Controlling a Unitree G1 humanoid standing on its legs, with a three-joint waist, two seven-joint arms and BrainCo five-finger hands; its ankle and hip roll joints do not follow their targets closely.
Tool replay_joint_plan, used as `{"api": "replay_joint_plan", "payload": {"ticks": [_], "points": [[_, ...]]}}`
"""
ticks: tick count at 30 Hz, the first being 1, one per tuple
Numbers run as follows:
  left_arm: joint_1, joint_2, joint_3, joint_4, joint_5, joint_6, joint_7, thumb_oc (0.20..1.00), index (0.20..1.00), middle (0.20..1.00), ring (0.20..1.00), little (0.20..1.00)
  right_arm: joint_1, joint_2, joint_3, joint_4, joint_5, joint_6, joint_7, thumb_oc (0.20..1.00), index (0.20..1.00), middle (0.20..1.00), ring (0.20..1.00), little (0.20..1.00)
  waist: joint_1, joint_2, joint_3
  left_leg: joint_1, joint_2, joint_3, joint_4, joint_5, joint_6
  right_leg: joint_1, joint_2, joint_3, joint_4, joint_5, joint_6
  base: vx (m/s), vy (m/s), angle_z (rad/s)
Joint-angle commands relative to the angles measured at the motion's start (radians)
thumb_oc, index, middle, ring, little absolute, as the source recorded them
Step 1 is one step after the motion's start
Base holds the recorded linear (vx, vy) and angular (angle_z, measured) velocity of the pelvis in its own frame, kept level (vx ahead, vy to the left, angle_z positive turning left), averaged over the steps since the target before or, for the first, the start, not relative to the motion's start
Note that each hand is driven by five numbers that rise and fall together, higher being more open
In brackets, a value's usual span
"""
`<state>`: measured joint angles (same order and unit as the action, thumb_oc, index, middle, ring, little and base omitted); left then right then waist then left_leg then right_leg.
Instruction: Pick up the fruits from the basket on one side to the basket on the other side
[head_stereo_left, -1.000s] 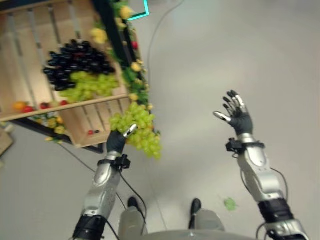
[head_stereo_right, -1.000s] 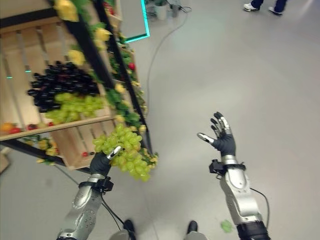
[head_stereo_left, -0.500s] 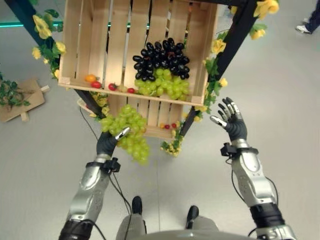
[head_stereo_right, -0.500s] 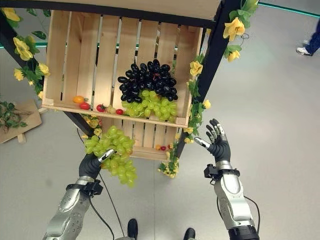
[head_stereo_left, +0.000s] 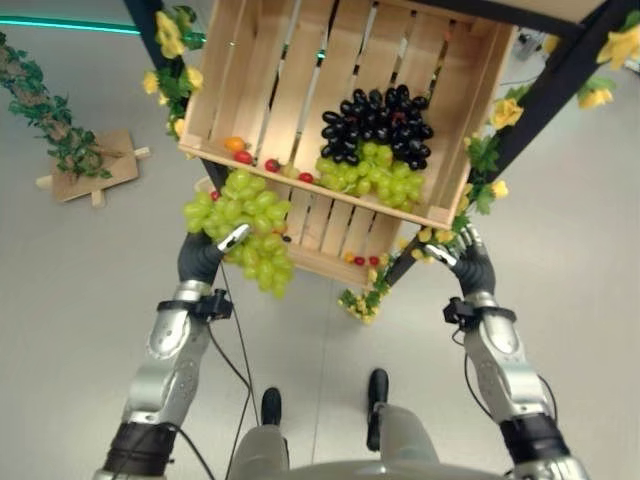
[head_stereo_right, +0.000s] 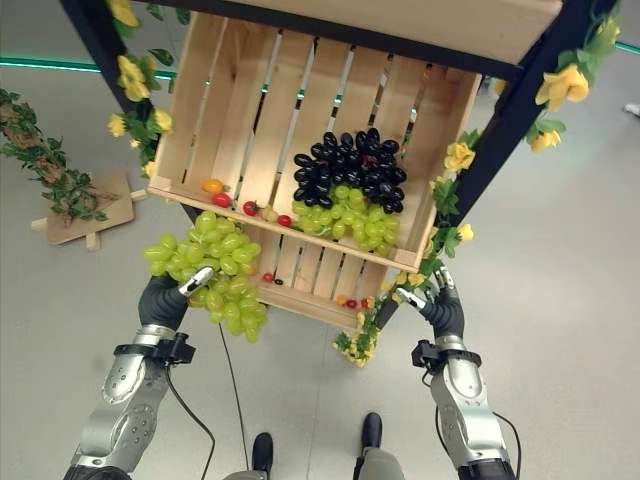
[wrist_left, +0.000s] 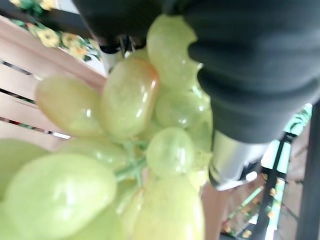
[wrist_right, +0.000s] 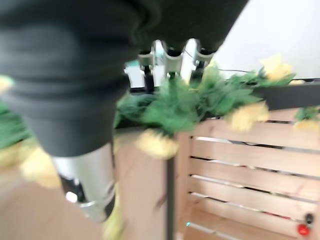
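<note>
Gripping green grapes (head_stereo_left: 243, 225), left robot hand (head_stereo_left: 201, 258) raised beside crate (head_stereo_left: 462, 120).

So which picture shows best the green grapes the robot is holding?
The right eye view: the whole bunch of green grapes hangs from the left hand, in front of the wooden crate. The left eye view shows much the same. The left wrist view shows a few grapes very close. The right wrist view shows crate slats and leaves.

Left hand (head_stereo_right: 163, 298) grips green grapes (head_stereo_right: 210, 270); right hand (head_stereo_right: 441, 309) spread.
</note>
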<state>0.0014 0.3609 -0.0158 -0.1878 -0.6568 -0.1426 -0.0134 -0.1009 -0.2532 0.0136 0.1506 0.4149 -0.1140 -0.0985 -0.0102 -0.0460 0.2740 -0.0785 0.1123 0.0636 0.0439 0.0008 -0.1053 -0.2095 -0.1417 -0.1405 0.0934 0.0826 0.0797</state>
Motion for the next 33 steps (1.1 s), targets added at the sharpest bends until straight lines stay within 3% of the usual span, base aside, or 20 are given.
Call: {"api": "replay_joint_plan", "payload": {"ticks": [1,11,23,33], "points": [[-0.079,-0.016,0.034,-0.155,-0.068,-0.075,-0.045,0.200,0.200,0.200,0.200,0.200,-0.051,-0.031,-0.003,-0.028,0.027,-0.035,0.013,1.000,1.000,1.000,1.000,1.000,-0.017,0.007,-0.046,0.038,-0.043,0.001,0.017,-0.128,0.040,0.100,-0.052,-0.033,0.024,-0.159,0.075,0.04,-0.063,-0.26],[-0.186,-0.010,0.036,-0.163,-0.057,-0.096,0.018,0.200,0.200,0.200,0.200,0.200,-0.036,-0.039,0.024,0.028,0.029,-0.017,0.032,1.000,1.000,1.000,1.000,1.000,-0.025,0.014,-0.078,0.067,-0.034,0.004,0.006,-0.137,0.025,0.163,-0.052,-0.058,-0.012,-0.174,0.066,0.04,-0.049,0.00],[-0.538,0.140,-0.069,0.050,-0.083,-0.132,0.108,0.200,0.200,0.200,0.200,0.200,-0.051,-0.039,0.106,0.108,0.042,0.009,0.054,1.000,1.000,1.000,1.000,1.000,-0.067,0.034,-0.101,0.106,-0.028,0.026,-0.018,-0.132,0.014,0.200,-0.054,-0.058,-0.034,-0.171,0.078,0.02,-0.003,0.02],[-0.491,0.165,-0.051,-0.057,-0.098,-0.139,0.079,0.200,0.200,0.200,0.200,0.200,-0.059,-0.029,0.108,0.127,0.049,0.003,0.061,1.000,1.000,1.000,1.000,1.000,-0.064,0.037,-0.102,0.101,-0.034,0.025,-0.012,-0.138,0.019,0.199,-0.065,-0.055,-0.032,-0.166,0.084,0.00,0.000,0.00]]}}
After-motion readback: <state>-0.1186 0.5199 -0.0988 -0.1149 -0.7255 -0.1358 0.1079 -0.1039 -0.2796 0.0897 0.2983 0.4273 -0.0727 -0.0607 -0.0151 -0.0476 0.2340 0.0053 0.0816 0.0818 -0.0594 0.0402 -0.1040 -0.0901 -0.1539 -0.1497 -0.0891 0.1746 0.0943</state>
